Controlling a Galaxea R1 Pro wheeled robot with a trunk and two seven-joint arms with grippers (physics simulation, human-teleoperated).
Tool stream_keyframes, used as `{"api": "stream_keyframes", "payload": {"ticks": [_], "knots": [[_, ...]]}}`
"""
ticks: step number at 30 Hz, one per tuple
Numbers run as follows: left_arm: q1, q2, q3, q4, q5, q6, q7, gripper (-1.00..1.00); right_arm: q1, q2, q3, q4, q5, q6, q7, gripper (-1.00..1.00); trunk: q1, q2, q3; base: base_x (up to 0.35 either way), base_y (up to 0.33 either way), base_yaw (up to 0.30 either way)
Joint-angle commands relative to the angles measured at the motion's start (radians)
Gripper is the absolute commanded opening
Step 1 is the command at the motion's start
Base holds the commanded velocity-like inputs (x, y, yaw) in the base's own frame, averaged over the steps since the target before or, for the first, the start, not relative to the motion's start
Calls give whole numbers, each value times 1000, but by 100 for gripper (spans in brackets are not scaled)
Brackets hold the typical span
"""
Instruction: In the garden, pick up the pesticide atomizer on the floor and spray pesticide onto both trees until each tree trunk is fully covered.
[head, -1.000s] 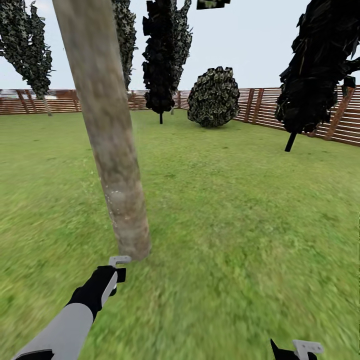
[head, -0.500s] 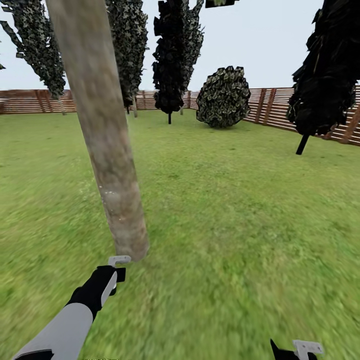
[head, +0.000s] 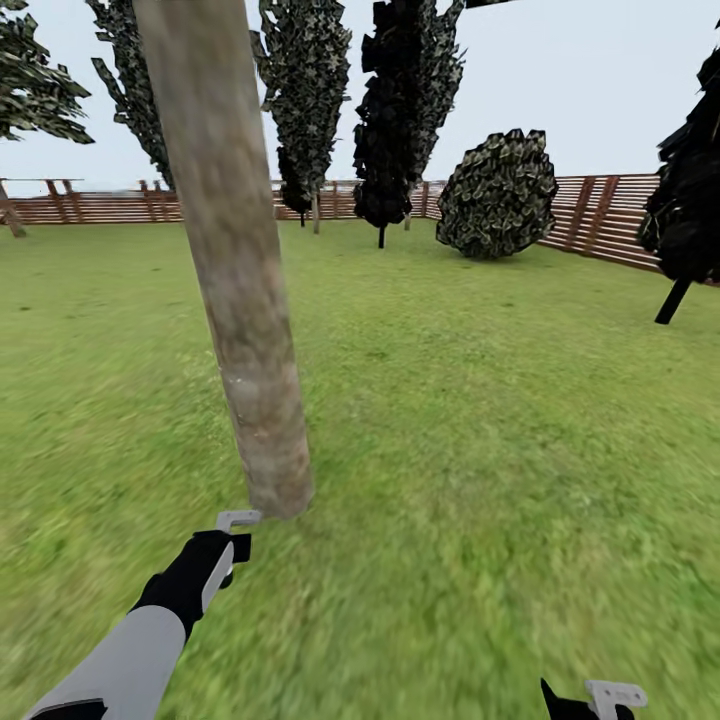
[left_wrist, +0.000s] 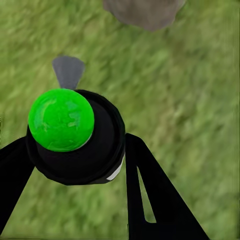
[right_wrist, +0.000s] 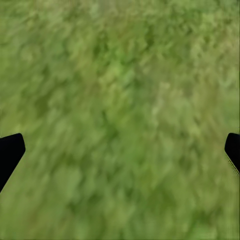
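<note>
A thick, mottled grey-brown tree trunk (head: 245, 300) rises from the lawn just ahead of me, leaning left toward the top. My left gripper (head: 236, 528) hangs low, close in front of the trunk's base. In the left wrist view this gripper (left_wrist: 77, 142) is shut on the pesticide atomizer (left_wrist: 80, 160), a black round body with a green dome and a grey nozzle pointing over the grass toward the trunk base (left_wrist: 142, 12). My right gripper (head: 598, 697) sits at the lower right. Its black fingertips (right_wrist: 11, 150) stand wide apart over bare grass.
Green lawn (head: 480, 400) spreads all around, closed off by a brown slatted fence (head: 600, 215). Far off stand dark tall trees (head: 400, 110), a round bush (head: 500, 195) and a black leaning tree (head: 690, 200) at the right.
The whole view has slid to the right as the camera turned left. The trunk now stands slightly more to the right. Both arms hold the same place in the picture.
</note>
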Motion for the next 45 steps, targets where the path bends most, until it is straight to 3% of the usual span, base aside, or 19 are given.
{"api": "stream_keyframes", "payload": {"ticks": [1,3,8,10,12,18,26,30,33,37,45], "knots": [[0,0,0,1,0,-1,-1,-100,0,0,0,0,0,0,0,100,0,0,0,30,-161,273],[0,-1,0,4,1,-8,-2,-100,0,0,0,0,0,0,0,100,0,0,0,15,-78,215],[0,-1,-2,6,-5,-161,1,-100,0,0,0,-1,-1,0,0,100,0,0,0,2,-12,40],[0,-1,-8,5,-9,-169,-2,-100,0,0,0,-1,-1,0,0,100,0,0,0,56,-1,3],[0,1,-13,6,-10,-153,-5,-100,0,0,0,-1,-1,0,0,100,0,0,0,256,0,1],[-2,1,-13,-5,-11,-21,-7,-100,0,0,0,-1,0,0,0,100,0,0,0,330,0,0],[-2,-4,-15,-6,-12,-7,-8,-100,0,0,0,-1,0,0,0,100,0,0,0,181,0,0],[-3,-14,-73,-3,-8,20,-9,-100,0,0,0,0,0,0,0,100,0,0,0,4,0,0],[-3,-27,-85,-2,-8,59,-10,-100,0,0,0,0,0,0,0,100,0,0,0,0,0,0],[68,-8,-81,-2,-13,63,-15,-100,0,0,0,1,0,0,0,100,0,0,0,61,0,0],[118,-8,-85,7,-9,47,-15,-100,0,0,0,1,0,0,0,100,0,0,0,273,0,0]]}}
